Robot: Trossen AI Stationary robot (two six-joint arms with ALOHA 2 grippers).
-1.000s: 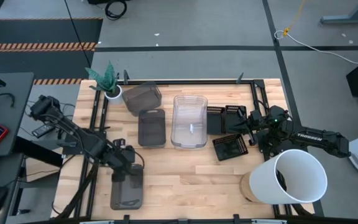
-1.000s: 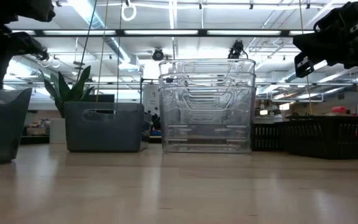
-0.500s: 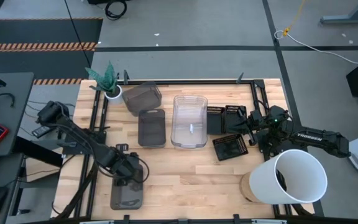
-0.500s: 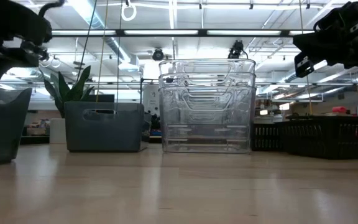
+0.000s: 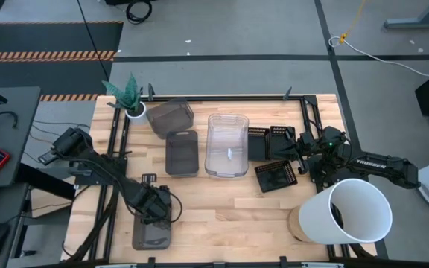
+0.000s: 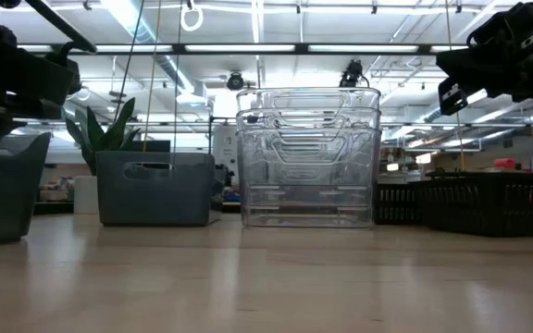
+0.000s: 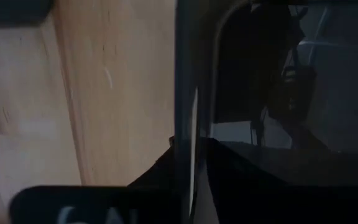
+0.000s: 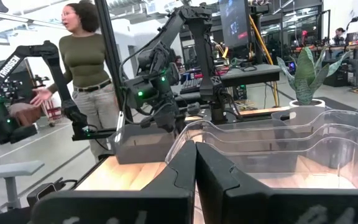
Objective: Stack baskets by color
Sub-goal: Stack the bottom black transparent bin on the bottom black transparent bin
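The left gripper [image 5: 157,211] sits over the upper rim of a smoky grey basket [image 5: 151,234] at the table's near-left edge, its fingers seemingly narrowing on the wall, though a firm grip cannot be told. Beyond it lie two more grey baskets [image 5: 182,152] and the clear stack [image 5: 226,145]. The right gripper [image 5: 298,155] hovers pinched closed beside the black slotted baskets [image 5: 276,176].
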